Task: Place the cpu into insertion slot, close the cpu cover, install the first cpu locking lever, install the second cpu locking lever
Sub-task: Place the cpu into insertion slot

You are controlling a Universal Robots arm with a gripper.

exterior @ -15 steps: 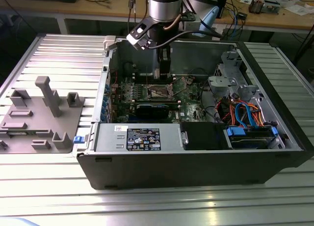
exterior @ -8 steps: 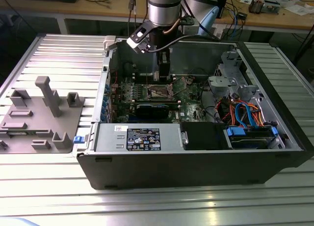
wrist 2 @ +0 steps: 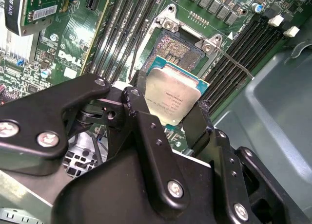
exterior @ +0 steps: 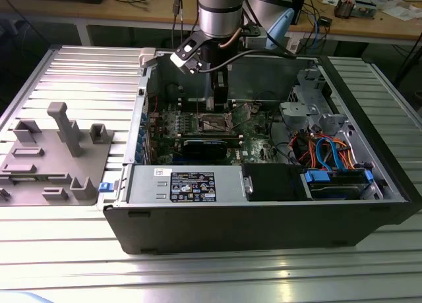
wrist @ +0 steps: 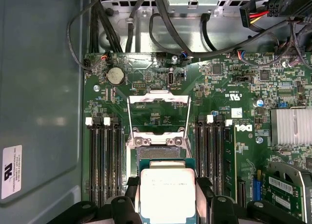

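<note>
The cpu, a small square chip with a silver-grey top, is pinched by its edges in my gripper, which is shut on it. It hangs just above the green board, partly over the near edge of the insertion slot. The slot's dark pin field lies bare. The cpu cover is a silvery frame flipped back past the slot. A thin locking lever stands off beside the socket. In the exterior view my gripper reaches down inside the open computer case over the slot.
Black memory slots flank the socket on both sides. A finned heat sink and a card sit close by. The power-supply box, the drive cage with blue and orange cables and the case walls hem the arm in. A grey fixture stands outside.
</note>
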